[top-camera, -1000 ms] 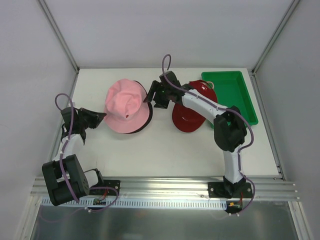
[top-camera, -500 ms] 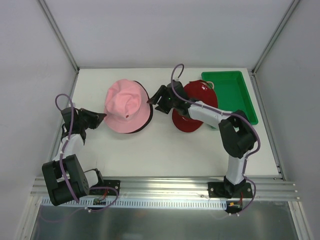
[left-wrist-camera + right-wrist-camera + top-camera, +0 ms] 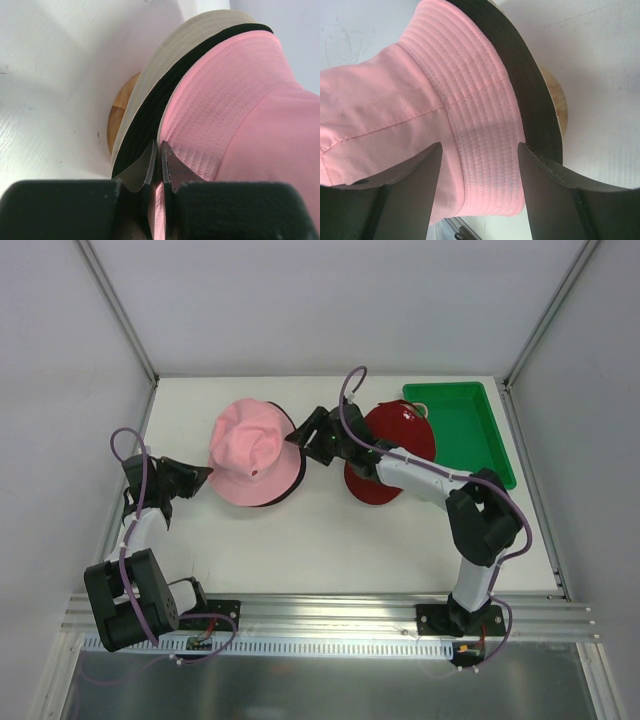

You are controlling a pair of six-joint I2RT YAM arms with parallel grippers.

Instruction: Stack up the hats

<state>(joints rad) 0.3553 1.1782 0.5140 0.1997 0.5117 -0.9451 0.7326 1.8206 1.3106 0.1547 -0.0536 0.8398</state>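
— Soft matt cloth on the pink hat (image 3: 470, 100), with rows of stitching round the brim?
— Yes. Smoother matt fabric on the black hat (image 3: 530, 85) and the cream bucket hat (image 3: 210, 29) beneath.
— And under those?
— Pale wood, lightly grained, on the stand (image 3: 120, 115). Glossy green plastic for the tray (image 3: 470, 430); brushed metal along the rail (image 3: 330, 612).

Hat stack (image 3: 255, 452) left — cap (image 3: 405, 430) right, tray (image 3: 468, 432) rightmost.
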